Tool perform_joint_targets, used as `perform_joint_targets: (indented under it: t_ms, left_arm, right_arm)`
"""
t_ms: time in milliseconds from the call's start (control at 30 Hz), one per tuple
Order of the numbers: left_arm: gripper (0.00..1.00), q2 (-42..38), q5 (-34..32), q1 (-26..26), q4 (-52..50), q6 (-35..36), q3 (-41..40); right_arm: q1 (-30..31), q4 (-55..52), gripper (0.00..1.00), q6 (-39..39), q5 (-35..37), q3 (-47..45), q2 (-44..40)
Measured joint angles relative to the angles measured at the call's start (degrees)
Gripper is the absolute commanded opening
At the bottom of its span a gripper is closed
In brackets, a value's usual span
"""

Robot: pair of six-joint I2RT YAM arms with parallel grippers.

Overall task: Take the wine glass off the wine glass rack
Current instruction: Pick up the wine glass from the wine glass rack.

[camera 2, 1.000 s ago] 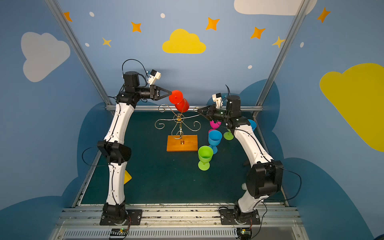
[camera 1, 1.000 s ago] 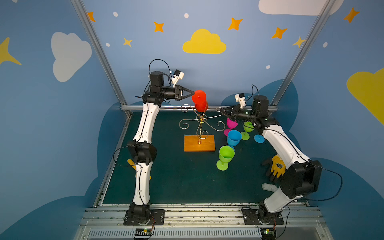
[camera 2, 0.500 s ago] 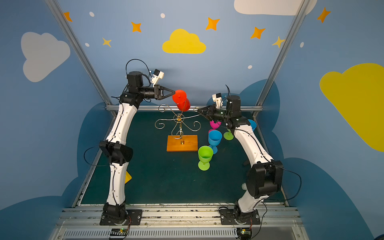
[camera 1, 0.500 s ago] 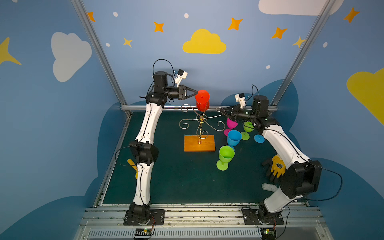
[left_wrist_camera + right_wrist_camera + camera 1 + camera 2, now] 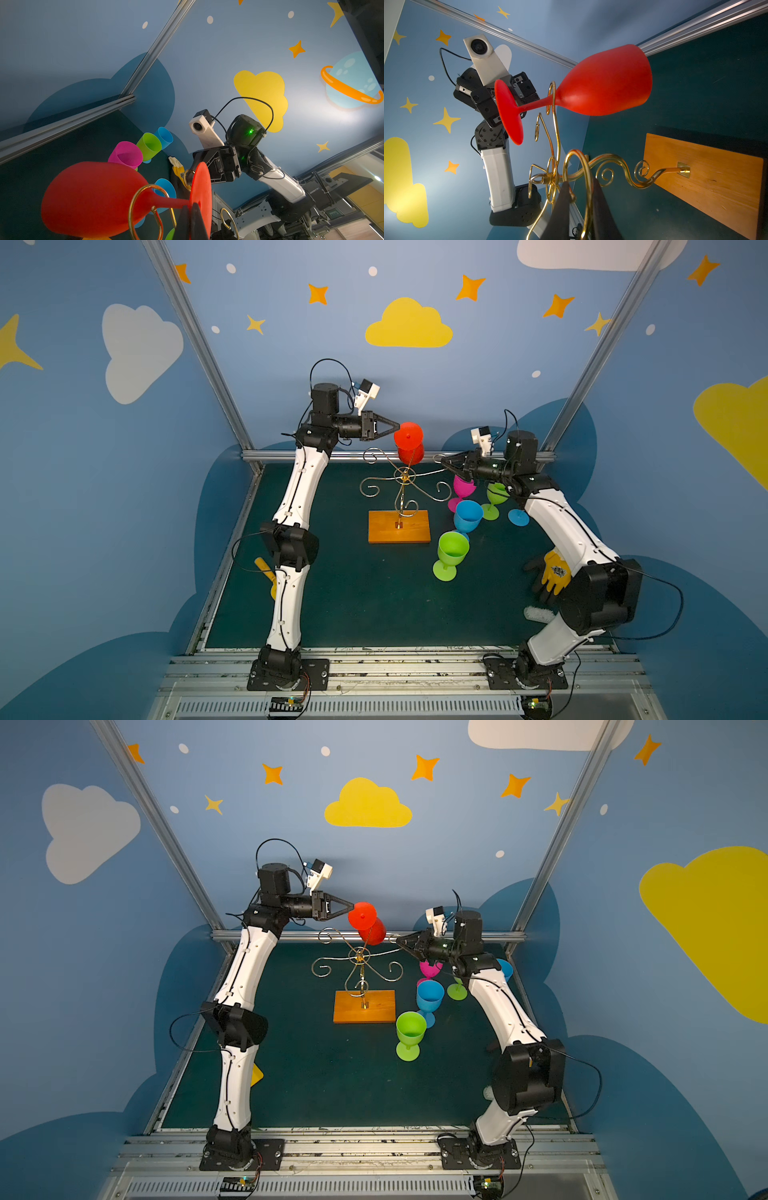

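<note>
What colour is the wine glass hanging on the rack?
The wine glass is solid red; clearest in the right wrist view.

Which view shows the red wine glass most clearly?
The right wrist view: the whole red wine glass shows side-on, its stem through a loop of the wine glass rack. The left wrist view shows its foot edge-on; both top views show it small, from above.

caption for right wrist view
Left tool pinches the foot of the red wine glass on the wine glass rack, right tool gripping a scroll arm

wine glass (image 5: 409, 439): red | wine glass rack (image 5: 404, 477): gold, base (image 5: 399, 526) orange-brown | table (image 5: 353, 593): dark green
</note>
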Motion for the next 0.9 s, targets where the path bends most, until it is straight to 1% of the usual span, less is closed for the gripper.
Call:
perform_joint_targets:
  t_ms: [667, 833, 900]
  left_arm:
    - [0.03, 0.00, 1.38, 1.60, -7.56, 5.18, 0.00]
    - [0.03, 0.00, 1.40, 2.34, -7.56, 5.11, 0.00]
    - [0.03, 0.00, 1.38, 2.69, -7.23, 4.50, 0.00]
  right_arm:
    - [-0.26, 1.36, 0.00, 0.79, 0.00, 0.57, 1.33]
    - [-0.37, 1.36, 0.00, 0.83, 0.00, 0.87, 1.68]
    - [-0.37, 1.36, 0.02, 0.83, 0.00, 0.87, 1.68]
